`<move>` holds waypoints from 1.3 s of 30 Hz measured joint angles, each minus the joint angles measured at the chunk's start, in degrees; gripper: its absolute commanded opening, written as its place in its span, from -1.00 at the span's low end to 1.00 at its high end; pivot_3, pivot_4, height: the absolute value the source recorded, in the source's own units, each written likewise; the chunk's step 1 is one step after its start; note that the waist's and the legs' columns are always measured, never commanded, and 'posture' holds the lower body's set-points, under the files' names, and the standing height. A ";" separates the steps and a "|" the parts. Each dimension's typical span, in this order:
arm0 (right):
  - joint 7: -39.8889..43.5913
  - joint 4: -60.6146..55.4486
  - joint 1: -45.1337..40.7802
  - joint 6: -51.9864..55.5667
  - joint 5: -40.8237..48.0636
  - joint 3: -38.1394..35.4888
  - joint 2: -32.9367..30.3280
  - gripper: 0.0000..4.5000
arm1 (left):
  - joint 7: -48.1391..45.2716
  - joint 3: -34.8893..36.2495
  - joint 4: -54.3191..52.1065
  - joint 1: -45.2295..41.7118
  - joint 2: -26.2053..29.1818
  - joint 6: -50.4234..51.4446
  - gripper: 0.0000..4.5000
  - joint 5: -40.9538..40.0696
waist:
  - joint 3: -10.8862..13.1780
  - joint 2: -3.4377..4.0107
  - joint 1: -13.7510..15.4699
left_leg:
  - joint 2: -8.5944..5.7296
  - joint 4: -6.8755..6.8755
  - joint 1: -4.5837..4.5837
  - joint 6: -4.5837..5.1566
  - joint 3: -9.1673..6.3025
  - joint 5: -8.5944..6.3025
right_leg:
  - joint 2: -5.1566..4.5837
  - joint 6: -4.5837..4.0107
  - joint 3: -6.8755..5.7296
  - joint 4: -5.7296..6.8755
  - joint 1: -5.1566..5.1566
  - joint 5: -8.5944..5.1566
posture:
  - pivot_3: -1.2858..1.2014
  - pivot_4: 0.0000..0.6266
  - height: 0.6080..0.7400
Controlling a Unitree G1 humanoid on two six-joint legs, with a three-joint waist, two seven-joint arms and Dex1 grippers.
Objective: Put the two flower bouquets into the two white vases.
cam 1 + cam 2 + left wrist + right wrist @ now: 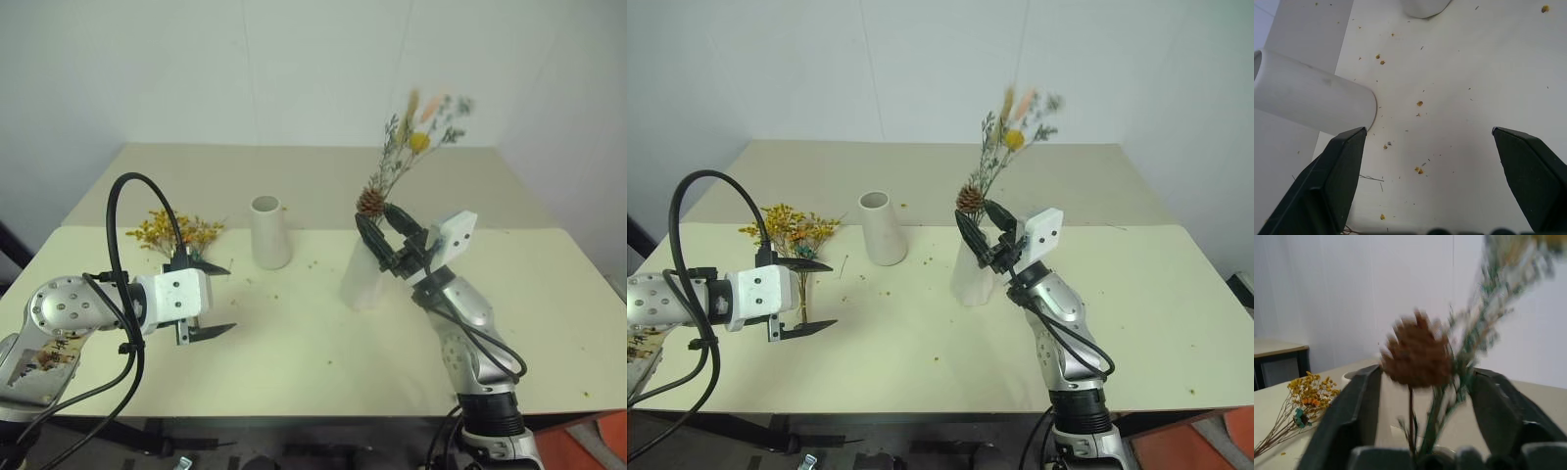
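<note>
The right gripper (390,238) stood open around the green bouquet (402,162), freeing it into the vase (364,279); the left gripper (217,299) gaped wide, empty.

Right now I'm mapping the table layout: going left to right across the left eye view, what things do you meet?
Left gripper with the yellow-orange bouquet lying behind it → tapering white vase → cylinder vase holding the grey-green bouquet → right gripper.
</note>
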 measured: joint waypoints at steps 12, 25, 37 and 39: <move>2.87 -6.76 8.27 1.06 1.46 -1.99 -7.56 0.99 | -0.38 -1.20 1.37 -1.76 0.02 -1.23 1.00 0.07 | 0.00 0.00 0.09 | -0.01 0.00 -0.01 0.00 0.01 0.00 | 0.00 0.01 0.00 -0.01 0.00 -0.01 | 0.03 -0.52 1.00; 25.80 -16.37 12.05 13.17 13.82 -12.29 -40.07 0.99 | 18.27 9.42 -4.76 -1.79 -12.13 21.11 1.00 -10.74 | -0.01 -0.07 0.01 | 0.01 0.02 0.14 0.00 -0.07 0.00 | 0.03 0.07 -0.01 -0.01 0.22 -0.04 | 0.03 -0.52 1.00; 38.18 -16.53 -2.11 22.06 13.44 2.30 -46.84 0.99 | 53.81 12.14 -6.91 -31.07 -35.85 76.53 1.00 -5.51 | 0.02 -0.31 0.76 | -0.15 0.54 0.05 0.00 -0.36 0.00 | -0.03 0.23 -0.21 -0.04 0.51 0.08 | 0.03 -0.52 1.00; 38.86 -15.56 -4.43 23.85 12.91 4.47 -46.82 0.99 | 57.69 12.44 -2.86 -33.06 -36.35 78.06 1.00 -5.44 | 0.01 -0.30 0.40 | -0.14 0.48 0.06 0.00 -0.41 -0.01 | -0.02 0.20 -0.20 -0.04 0.46 0.08 | 0.03 -0.52 1.00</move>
